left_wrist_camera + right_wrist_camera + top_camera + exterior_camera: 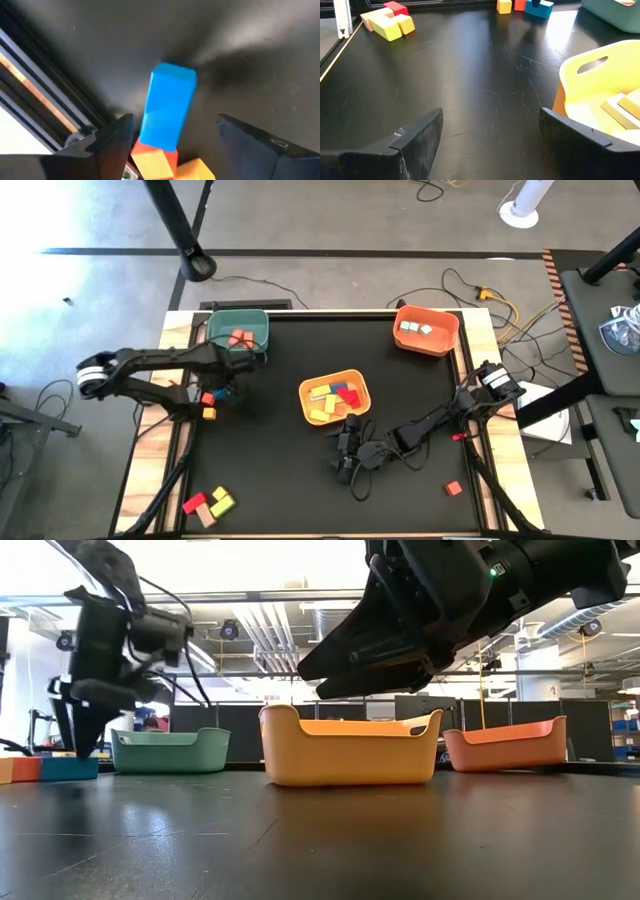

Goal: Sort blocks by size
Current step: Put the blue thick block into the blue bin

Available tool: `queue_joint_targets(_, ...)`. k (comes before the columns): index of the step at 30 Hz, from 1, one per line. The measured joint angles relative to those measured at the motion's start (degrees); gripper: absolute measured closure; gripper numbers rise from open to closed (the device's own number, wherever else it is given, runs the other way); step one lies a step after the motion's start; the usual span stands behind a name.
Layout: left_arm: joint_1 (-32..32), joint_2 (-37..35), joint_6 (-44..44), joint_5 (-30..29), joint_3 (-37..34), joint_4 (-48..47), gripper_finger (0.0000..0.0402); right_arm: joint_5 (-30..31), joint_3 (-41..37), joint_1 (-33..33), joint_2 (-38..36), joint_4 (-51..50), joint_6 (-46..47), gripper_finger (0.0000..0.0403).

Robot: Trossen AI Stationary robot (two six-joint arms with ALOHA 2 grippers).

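Observation:
A blue block (pixel 169 102) lies flat on the black table near its left edge, one end next to a red block (pixel 170 152) and an orange block (pixel 150 165). My left gripper (pixel 175 121) hangs open above it, pointing down, a finger on either side and clear of it; the low view shows the gripper (pixel 80 730) just over the blue block (pixel 68 768). My right gripper (pixel 490 120) is open with nothing in it, above the table on the near side of the yellow bin (pixel 335 396), which holds several blocks.
A green bin (pixel 238 332) with red and orange blocks stands far left, and an orange bin (pixel 426 328) with pale blocks far right. A cluster of red, yellow and tan blocks (pixel 208 502) lies near left. A red block lies near right. Wooden table edges frame the mat.

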Motion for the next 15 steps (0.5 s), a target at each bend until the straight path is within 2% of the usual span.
queue_joint_targets(4,1.60,5.55,1.47,-1.58,1.96,0.72,0.0123,-0.02,0.00,0.00,0.00,-0.04,0.02,0.0095)
queue_joint_targets(9,1.71,11.70,2.17,0.28,2.55,0.82,0.0125,-0.04,0.00,0.00,0.00,-0.68,0.11,0.0101)
queue_joint_targets(15,1.73,18.19,2.88,0.62,2.27,1.22,0.0161,-0.11,-0.11,0.11,0.00,-2.28,1.60,0.0094)
